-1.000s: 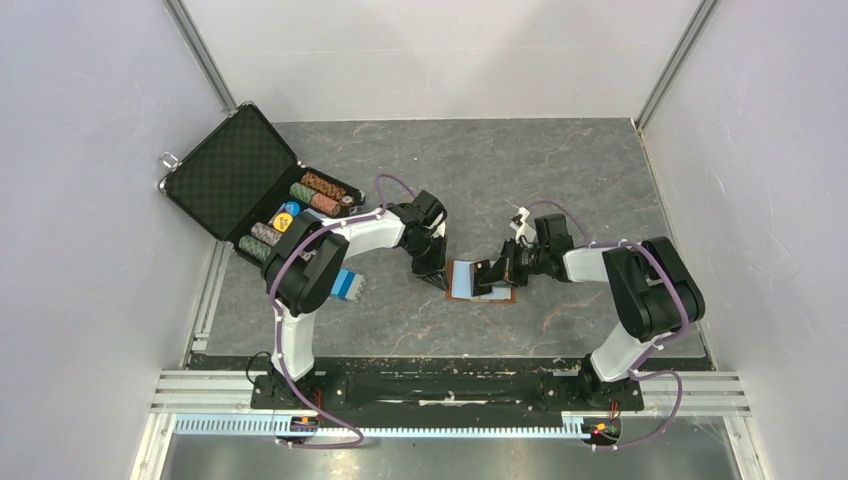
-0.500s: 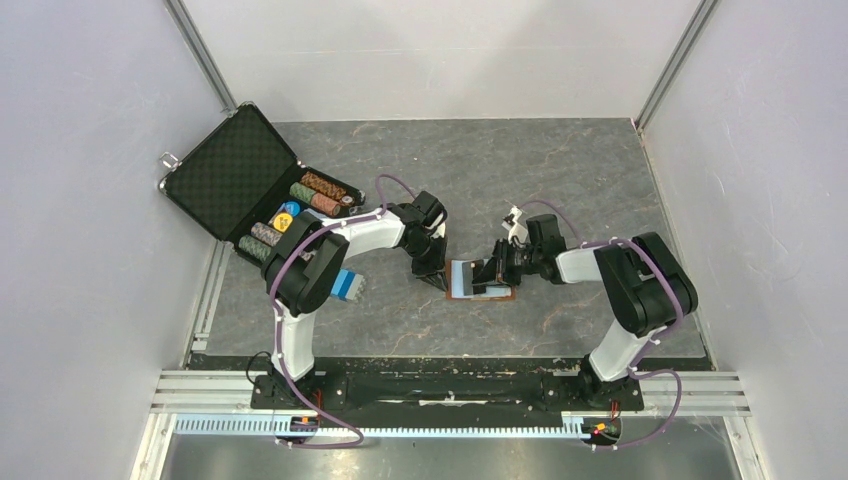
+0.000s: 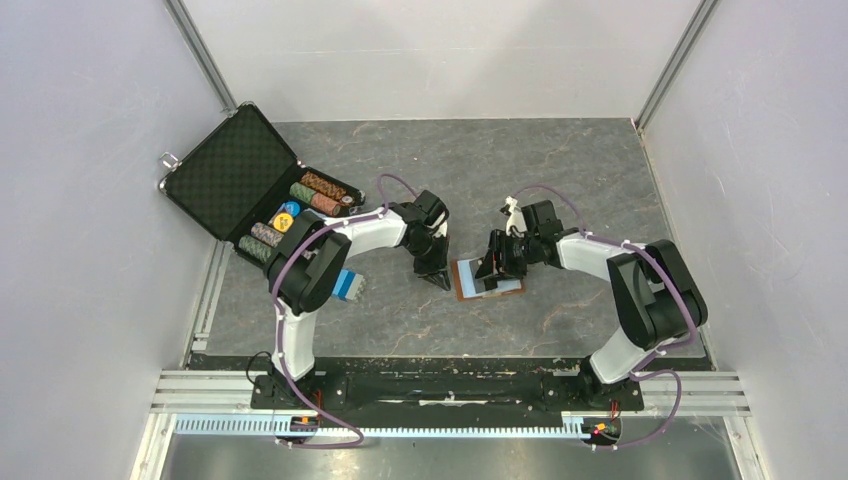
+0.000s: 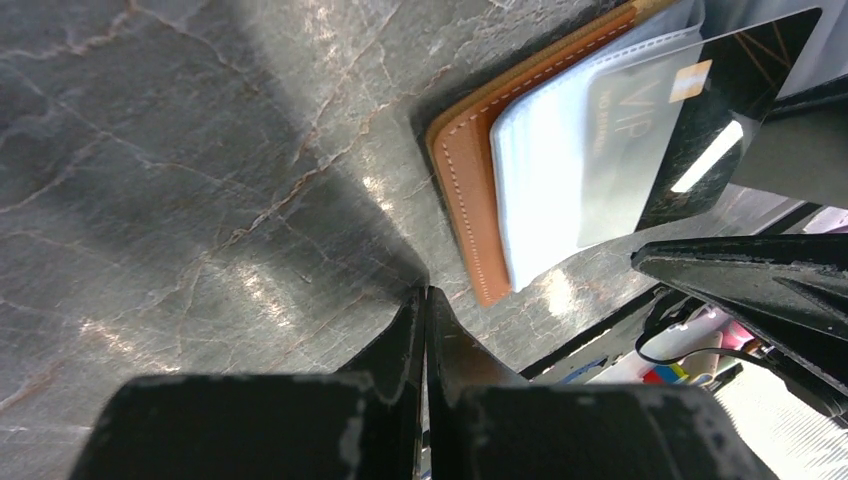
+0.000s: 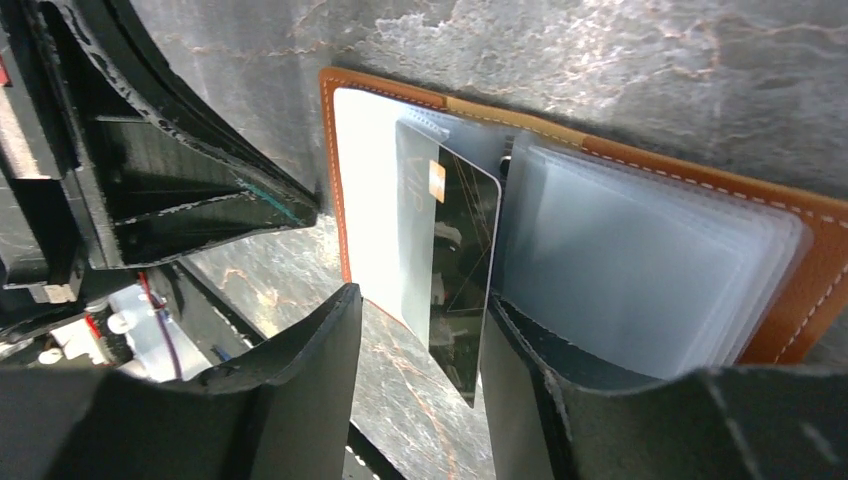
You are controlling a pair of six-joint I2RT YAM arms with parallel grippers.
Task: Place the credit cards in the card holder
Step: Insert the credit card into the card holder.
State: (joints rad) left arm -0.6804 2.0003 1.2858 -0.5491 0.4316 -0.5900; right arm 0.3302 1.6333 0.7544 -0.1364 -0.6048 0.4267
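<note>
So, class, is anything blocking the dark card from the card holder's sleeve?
Nothing visible does. The dark card sits partly inside a clear sleeve of the open card holder, with the right gripper open around it.

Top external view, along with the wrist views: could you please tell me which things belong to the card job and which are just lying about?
Belongs to the job:
- card holder, lying open on the table
- dark credit card, partly inside a clear sleeve

Just lying about:
- black briefcase, lid open
- poker chips inside it
- striped block
</note>
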